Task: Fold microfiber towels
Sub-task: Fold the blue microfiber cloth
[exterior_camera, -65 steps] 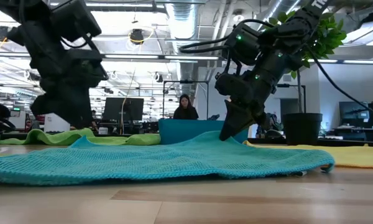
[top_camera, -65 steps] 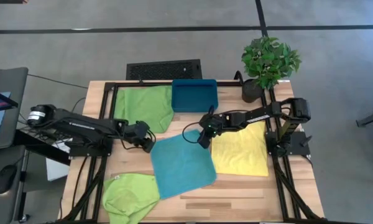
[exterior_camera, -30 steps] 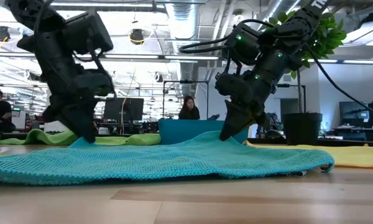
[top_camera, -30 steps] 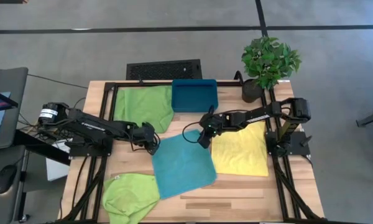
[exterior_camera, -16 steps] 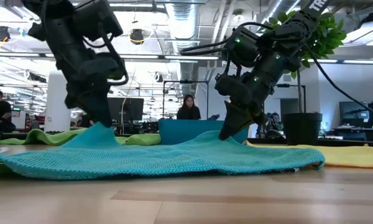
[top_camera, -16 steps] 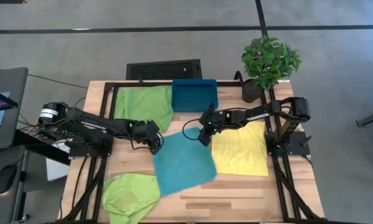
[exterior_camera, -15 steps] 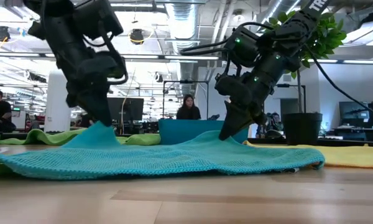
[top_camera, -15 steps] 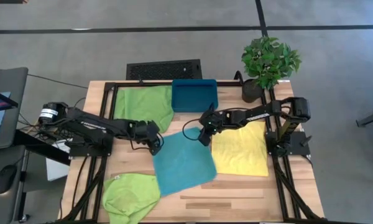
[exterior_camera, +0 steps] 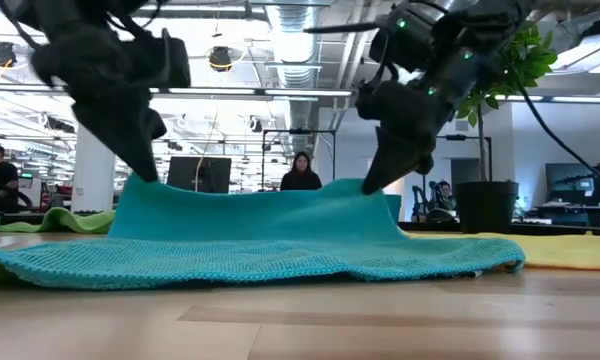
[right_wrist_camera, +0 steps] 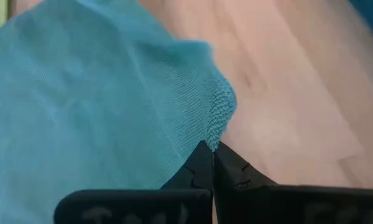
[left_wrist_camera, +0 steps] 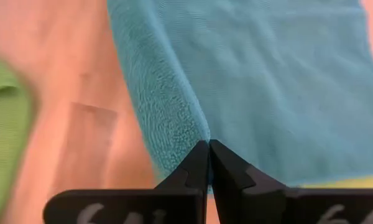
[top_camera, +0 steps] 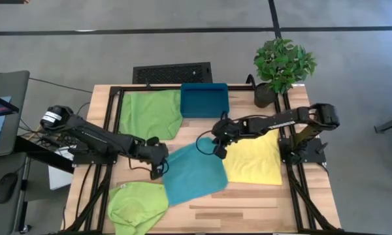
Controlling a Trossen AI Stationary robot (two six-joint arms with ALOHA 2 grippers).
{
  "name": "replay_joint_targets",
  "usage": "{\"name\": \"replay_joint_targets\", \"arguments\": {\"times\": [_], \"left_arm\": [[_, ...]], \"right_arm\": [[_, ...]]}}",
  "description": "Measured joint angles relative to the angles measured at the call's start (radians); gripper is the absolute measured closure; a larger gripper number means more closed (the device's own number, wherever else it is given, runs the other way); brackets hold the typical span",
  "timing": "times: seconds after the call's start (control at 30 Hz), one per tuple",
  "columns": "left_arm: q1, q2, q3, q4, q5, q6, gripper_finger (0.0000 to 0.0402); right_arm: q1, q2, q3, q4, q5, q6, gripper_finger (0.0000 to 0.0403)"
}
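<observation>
Left gripper (top_camera: 158,172) and right gripper (top_camera: 220,151) each pinch a far corner of the teal towel (top_camera: 195,173), its far edge raised between them; no towel is folded.

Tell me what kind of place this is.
Probably an open-plan office or robotics lab: behind the wooden table, the low view shows a seated person, monitors and exposed ceiling ducts.

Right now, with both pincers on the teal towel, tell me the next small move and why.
Probably carry both raised corners toward the towel's near edge: the left pincer and right pincer each pinch a corner of the teal towel, its far edge lifted.
</observation>
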Motion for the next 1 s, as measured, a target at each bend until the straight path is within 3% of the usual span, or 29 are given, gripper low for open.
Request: {"name": "replay_joint_targets", "arguments": {"times": [0.3,0.73,1.0], "left_arm": [[-0.134,0.008,0.000,0.110,-0.006,-0.113,0.0401],[-0.227,0.219,0.000,0.381,0.027,-0.189,0.0401],[-0.281,0.257,0.050,0.401,0.045,-0.229,0.0402]], "right_arm": [[0.087,0.001,0.000,-0.066,0.000,-0.033,0.0389],[0.231,-0.026,0.002,-0.087,0.001,-0.071,0.0389],[0.326,-0.040,0.000,-0.118,0.000,-0.070,0.0388]]}}
